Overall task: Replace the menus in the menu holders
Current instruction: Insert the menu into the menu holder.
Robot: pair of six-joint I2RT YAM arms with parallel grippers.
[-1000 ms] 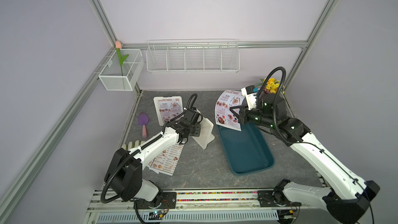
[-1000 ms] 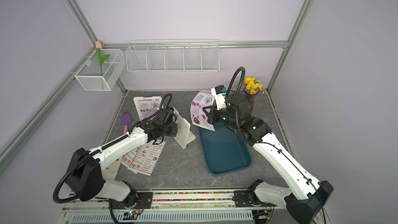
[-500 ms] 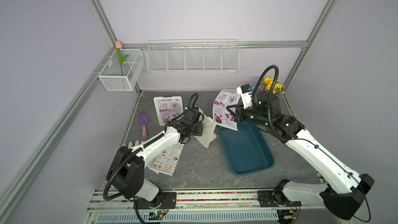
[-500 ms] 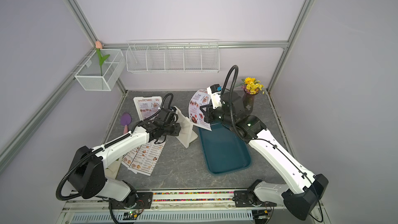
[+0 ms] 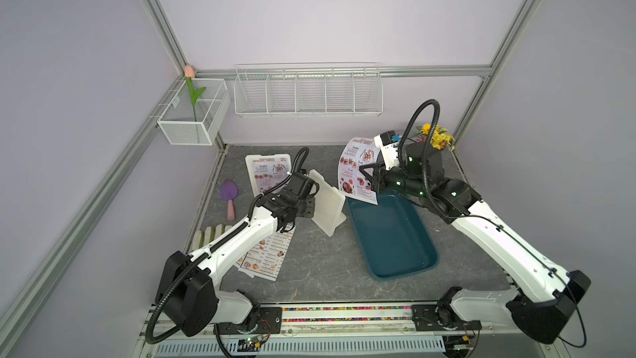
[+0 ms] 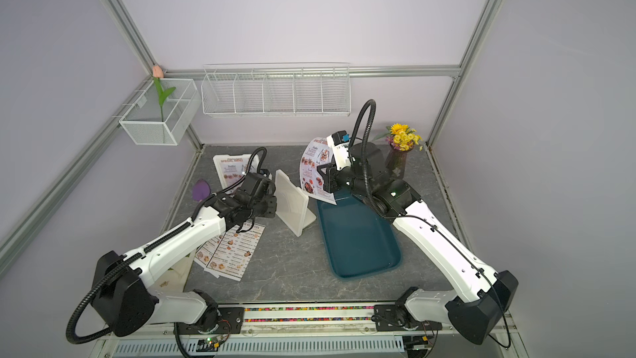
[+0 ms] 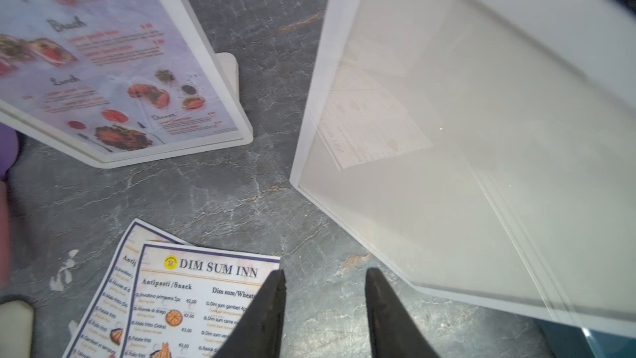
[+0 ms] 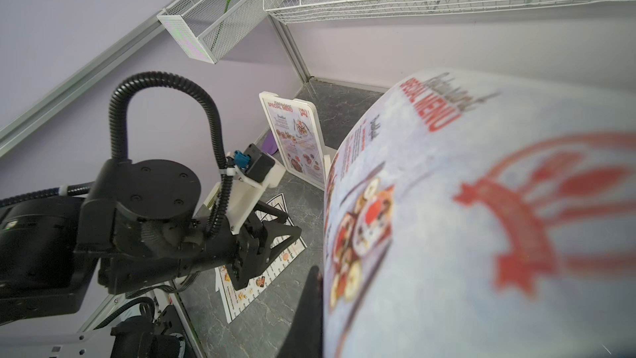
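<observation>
My right claw [image 5: 367, 179] is pinched closed on the loose SPECIAL MENU sheet [image 5: 354, 167], gripping it low on one side edge. The sheet stands curled in the air over the far end of the teal tray [image 5: 395, 242], above it rather than in it.

My left claw [image 7: 325, 275] sits low over the tabletop with its jaws partly apart, holding nothing. The plain white holder [image 7: 447, 132] stands tilted just beside it, apart from the fingertips [image 7: 275, 280]; in both top views it lies between that claw and the tray.

The two DIM SUM INN sheets [image 5: 270, 253] lie flat and overlapped on the table under my left forearm. The second holder [image 7: 172, 153] stands at the back left with the framed SPECIAL MENU sheet [image 7: 103, 63] behind its clear front.

On the left wall, the mesh basket [image 5: 186, 129] holds a tulip [image 5: 192, 94]. A vase of yellow flowers [image 6: 401, 142] stands in the back right corner.
</observation>
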